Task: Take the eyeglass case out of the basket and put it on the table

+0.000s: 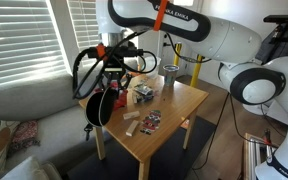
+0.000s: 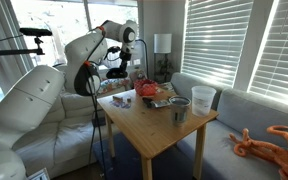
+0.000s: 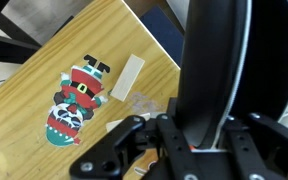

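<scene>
My gripper [image 3: 184, 135] is shut on the black oblong eyeglass case [image 3: 219, 60], which fills the right of the wrist view and stands up between the fingers. In an exterior view the gripper [image 1: 109, 78] holds the case [image 1: 97, 106] beside and above the table's near-left corner, clear of the top. The small red basket [image 1: 117, 97] sits at that corner of the light-wood table [image 1: 174, 110]. The gripper [image 2: 120, 70], basket [image 2: 149, 91] and table [image 2: 149, 128] also show in the other exterior view.
On the table lie a Santa-like figure [image 3: 74, 100], a pale flat block [image 3: 130, 75], a metal cup [image 1: 170, 77] and a white bucket [image 2: 203, 97]. A grey sofa [image 1: 24, 100] flanks the table. Window blinds stand behind.
</scene>
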Controlling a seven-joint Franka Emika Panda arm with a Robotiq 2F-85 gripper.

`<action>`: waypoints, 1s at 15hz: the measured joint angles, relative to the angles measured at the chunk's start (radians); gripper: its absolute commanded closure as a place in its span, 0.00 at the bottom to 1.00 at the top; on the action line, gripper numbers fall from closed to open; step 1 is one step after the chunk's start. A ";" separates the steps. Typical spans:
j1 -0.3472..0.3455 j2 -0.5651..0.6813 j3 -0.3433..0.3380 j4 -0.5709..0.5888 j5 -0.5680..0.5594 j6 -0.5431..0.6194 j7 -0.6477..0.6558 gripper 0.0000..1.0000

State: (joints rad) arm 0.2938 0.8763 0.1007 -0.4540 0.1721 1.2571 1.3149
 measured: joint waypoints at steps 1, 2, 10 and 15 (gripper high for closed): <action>-0.010 -0.002 0.000 0.003 0.005 0.013 0.037 0.97; -0.023 -0.005 0.002 0.004 0.013 0.029 0.071 0.97; -0.078 -0.001 0.015 -0.002 0.077 0.167 0.405 0.89; -0.079 0.010 0.019 -0.001 0.083 0.200 0.455 0.89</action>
State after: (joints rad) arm 0.2146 0.8866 0.1193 -0.4549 0.2555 1.4571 1.7701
